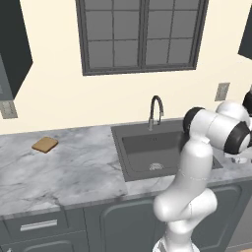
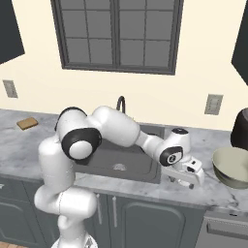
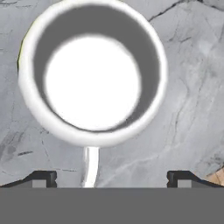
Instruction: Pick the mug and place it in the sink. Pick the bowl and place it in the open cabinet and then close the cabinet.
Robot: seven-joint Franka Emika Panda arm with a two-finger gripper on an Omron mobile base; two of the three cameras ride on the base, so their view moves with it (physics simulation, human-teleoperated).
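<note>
1. The mug (image 3: 92,72) stands upright on the grey marble counter (image 1: 74,167), just to the right of the sink (image 1: 152,152). It is empty, and from above I look straight down into it.
2. The gripper (image 3: 111,177) hangs right over the mug with its two dark tips spread wide and nothing between them. The mug's thin handle (image 3: 91,166) points toward the gap between the tips.
3. I think the claw should go down so one tip is inside the rim and one outside, or around the handle side, then squeeze gently.
4. The lift to the sink looks short. The dark curved faucet (image 1: 155,110) stands at the back of the sink, so stay low and in front of it.
5. The bowl (image 2: 235,167) sits further right of the sink, near the claw. Don't bump it.
6. A small brown block (image 1: 45,144) lies well to the left of the sink, out of the way.
</note>
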